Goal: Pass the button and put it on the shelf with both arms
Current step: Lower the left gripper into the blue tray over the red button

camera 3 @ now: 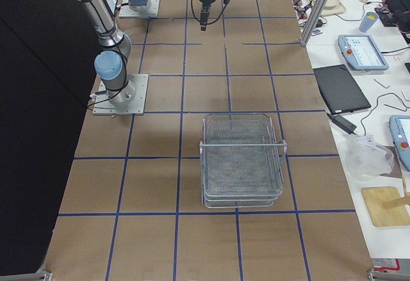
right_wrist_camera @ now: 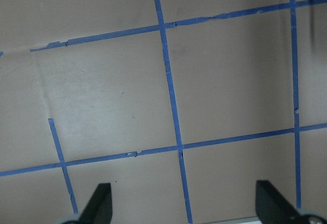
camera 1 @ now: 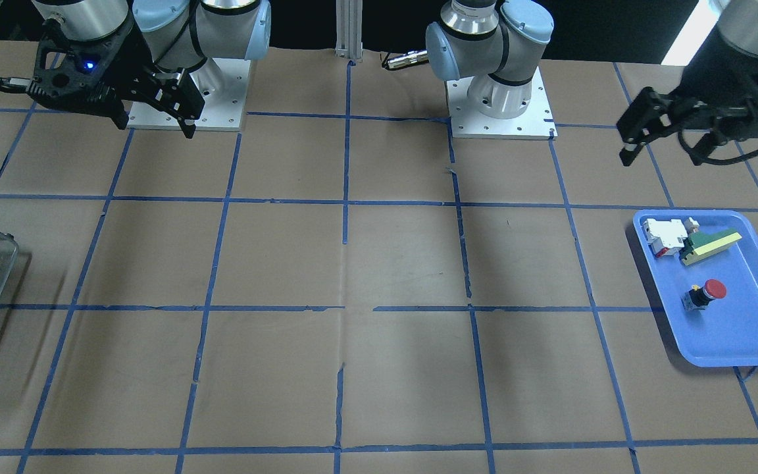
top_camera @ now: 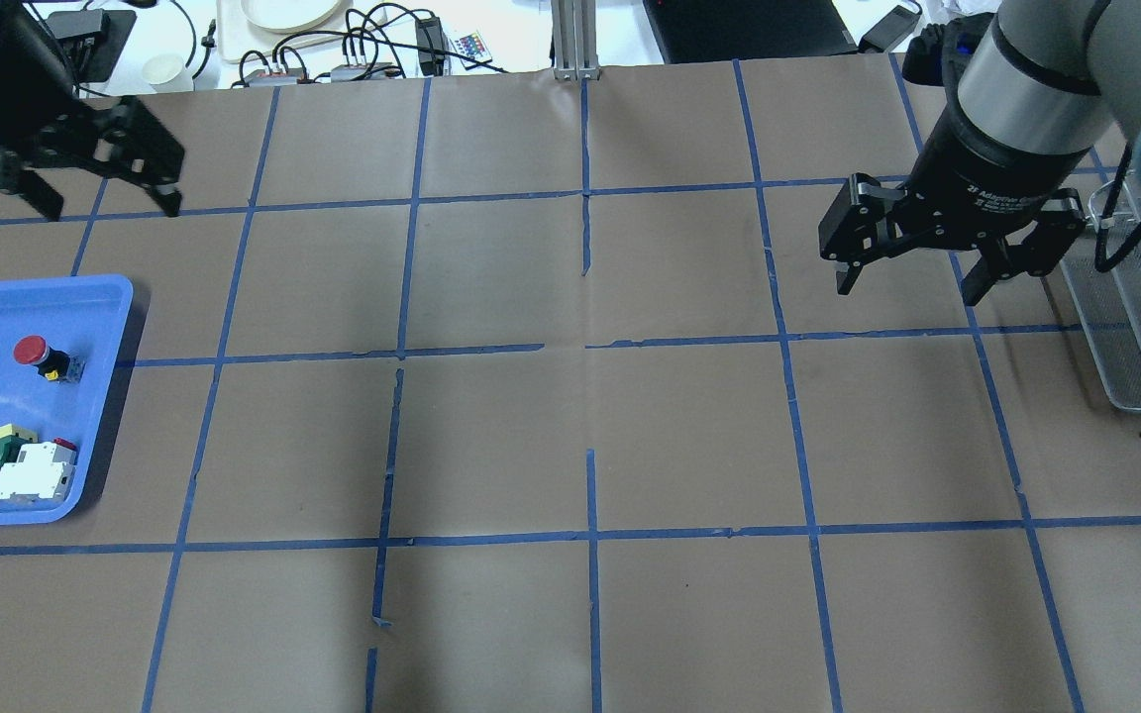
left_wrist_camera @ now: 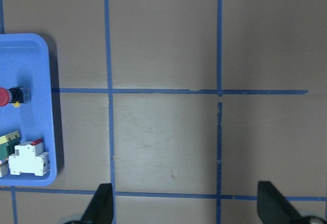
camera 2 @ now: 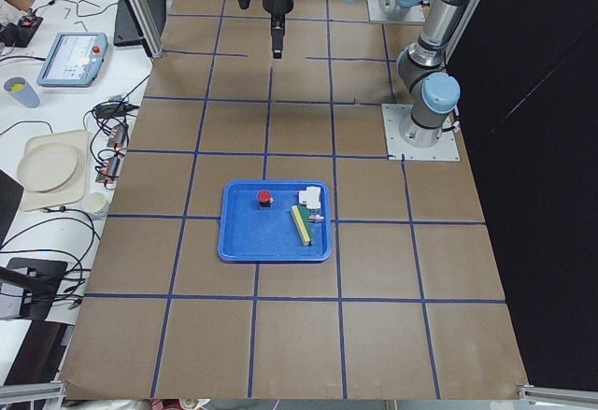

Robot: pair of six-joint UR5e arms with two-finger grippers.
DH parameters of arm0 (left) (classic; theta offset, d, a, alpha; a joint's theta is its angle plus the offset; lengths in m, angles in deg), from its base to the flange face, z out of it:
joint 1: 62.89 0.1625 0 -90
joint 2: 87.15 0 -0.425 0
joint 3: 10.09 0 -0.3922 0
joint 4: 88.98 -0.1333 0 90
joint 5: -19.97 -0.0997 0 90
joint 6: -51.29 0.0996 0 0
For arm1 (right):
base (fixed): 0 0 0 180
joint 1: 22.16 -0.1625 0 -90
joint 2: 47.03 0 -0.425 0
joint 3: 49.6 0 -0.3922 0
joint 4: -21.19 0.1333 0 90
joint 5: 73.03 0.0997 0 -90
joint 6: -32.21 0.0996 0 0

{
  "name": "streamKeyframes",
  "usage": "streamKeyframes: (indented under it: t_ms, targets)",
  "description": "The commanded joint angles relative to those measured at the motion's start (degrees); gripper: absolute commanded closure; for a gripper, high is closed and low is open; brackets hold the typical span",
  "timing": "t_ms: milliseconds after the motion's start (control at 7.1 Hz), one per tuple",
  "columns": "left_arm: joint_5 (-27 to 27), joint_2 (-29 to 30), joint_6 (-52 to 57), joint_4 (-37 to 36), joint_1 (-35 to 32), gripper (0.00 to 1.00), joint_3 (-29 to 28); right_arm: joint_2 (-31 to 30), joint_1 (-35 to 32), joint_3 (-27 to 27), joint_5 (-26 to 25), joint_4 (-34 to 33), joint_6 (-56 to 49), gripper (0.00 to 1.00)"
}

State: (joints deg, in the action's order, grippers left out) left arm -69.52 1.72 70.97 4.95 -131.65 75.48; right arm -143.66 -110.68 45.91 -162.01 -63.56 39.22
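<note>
Button [camera 1: 708, 294] lies on its side in the blue tray [camera 1: 747, 342], apart from the white block [camera 1: 663, 236]. Left gripper [camera 1: 662, 157] hangs near the tray, fingers spread, empty. Right gripper [top_camera: 907, 290] likewise spread, empty, above the table [top_camera: 570, 436] beside the wire shelf [top_camera: 1140, 327].

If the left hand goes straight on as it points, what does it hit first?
Probably bare table, right of the tray in the wrist view; the open left hand isn't lined up with the button.
</note>
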Motion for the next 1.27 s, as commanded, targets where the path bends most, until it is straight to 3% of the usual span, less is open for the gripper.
streamKeyframes:
  t_ms: [0, 141, 563, 845, 1127]
  targets:
    - [3.35, 9.75, 9.48, -4.5, 10.46, 0.0, -1.79, 0.04, 0.1, 1.43, -0.14, -0.15, -0.23, 0.0]
    - [3.1, 16.1, 13.5, -6.63, 12.05, 0.0, -3.37, 0.04, 0.1, 1.6, 0.03, -0.06, -0.23, 0.0]
    - [3.79, 23.08, 36.48, -16.38, 20.12, 0.0, 0.81, 0.04, 0.54, 1.26, 0.82, -1.45, 0.47, 0.0]
    - [3.1, 27.74, 36.04, -29.97, 20.59, 0.0, 4.77, -0.92, 0.54, 0.38, 0.21, -2.52, 0.64, 0.0]
    - [3.1, 28.12, 32.46, -33.01, 20.59, 0.0, 7.93, -2.59, 0.54, 0.9, 0.64, -1.74, 1.51, 0.0]
